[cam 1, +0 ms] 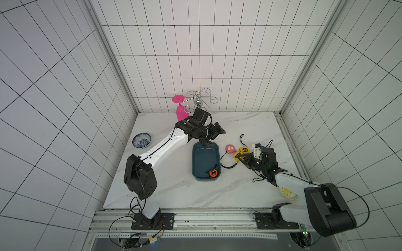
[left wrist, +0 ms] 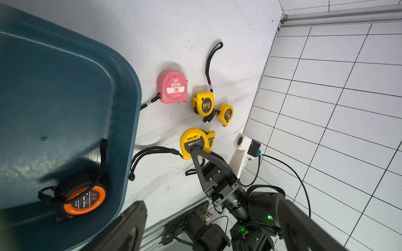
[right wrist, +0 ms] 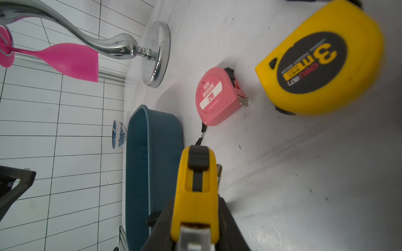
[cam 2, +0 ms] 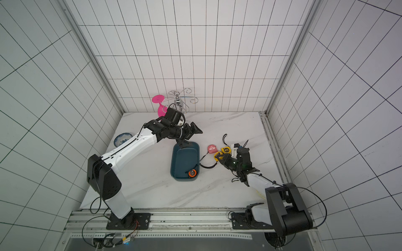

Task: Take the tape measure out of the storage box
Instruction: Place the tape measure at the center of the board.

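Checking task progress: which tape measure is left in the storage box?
The black one with the orange ring, alone in the storage box; the pink one and the yellow ones are outside it.

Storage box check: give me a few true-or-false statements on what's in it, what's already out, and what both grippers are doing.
1. The storage box is empty. False: an orange-and-black tape measure lies in one corner.
2. The right gripper is shut on a yellow tape measure. True.
3. The left gripper is shut. False: it is open, holding nothing, near the box's far end.
4. The pink tape measure lies on the table, outside the box. True.
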